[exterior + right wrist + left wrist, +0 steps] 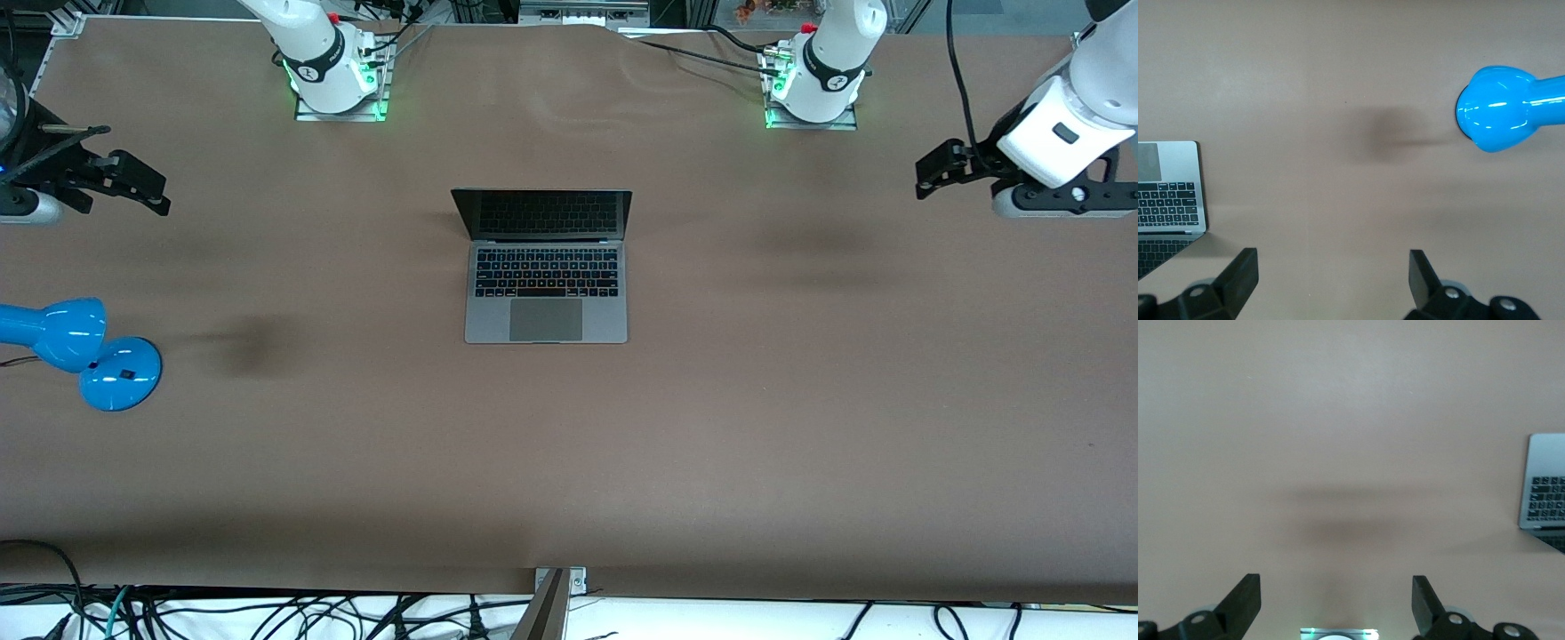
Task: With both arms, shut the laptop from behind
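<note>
The space-grey laptop (546, 267) sits open in the middle of the table, its dark screen upright and facing the front camera, the keyboard and trackpad showing. My left gripper (926, 178) hangs open and empty above the table at the left arm's end, well away from the laptop. My right gripper (153, 191) hangs open and empty above the right arm's end. In the left wrist view the open gripper (1337, 600) is over bare table with a corner of the laptop (1545, 487) at the edge. In the right wrist view the open gripper (1333, 277) is over bare table, with the laptop (1168, 193) at the edge.
A blue desk lamp (80, 347) lies on the table at the right arm's end, nearer to the front camera than the right gripper; it also shows in the right wrist view (1505, 110). The arm bases (338, 89) (813, 93) glow green. The brown table (569, 444) spreads wide.
</note>
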Tool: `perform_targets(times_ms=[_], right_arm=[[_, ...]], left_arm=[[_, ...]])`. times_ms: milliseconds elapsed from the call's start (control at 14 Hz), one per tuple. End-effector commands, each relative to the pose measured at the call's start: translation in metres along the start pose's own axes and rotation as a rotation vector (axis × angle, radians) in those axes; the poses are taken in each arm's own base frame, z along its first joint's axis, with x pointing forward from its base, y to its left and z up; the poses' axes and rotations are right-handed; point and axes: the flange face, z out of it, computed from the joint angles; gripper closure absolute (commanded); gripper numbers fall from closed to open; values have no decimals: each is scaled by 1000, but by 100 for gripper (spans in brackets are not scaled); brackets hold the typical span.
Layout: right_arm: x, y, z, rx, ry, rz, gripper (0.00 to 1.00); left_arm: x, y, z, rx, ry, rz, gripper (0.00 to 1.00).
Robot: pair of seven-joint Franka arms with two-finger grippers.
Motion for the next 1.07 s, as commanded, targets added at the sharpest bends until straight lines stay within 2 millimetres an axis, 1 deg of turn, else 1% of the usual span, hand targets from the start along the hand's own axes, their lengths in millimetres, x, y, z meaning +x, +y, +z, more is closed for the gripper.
perform_targets(times_ms=[0,143,286,429,571,857,1000], right_arm=[[1,1,-4,-5,-2,10,0],[1,2,-4,-5,-2,11,0],[1,1,-4,-5,-2,10,0],[1,1,-4,-5,-2,10,0],[1,1,-4,-5,-2,10,0],[1,1,-4,-5,-2,10,0],[1,-3,-2,-5,-7,-1,0]], left_arm=[[-2,22,7,-34,-31,5,0],[-2,51,14,-25,-45,-6,0],[-3,86,25,-22,-60,-11,0],[-4,111,34,-41,-80,-39,0],[-11,137,39,-36,-92,-44,0],[-34,192,44,-57,-122,-80,0],[-44,223,55,-56,-151,-101,0]])
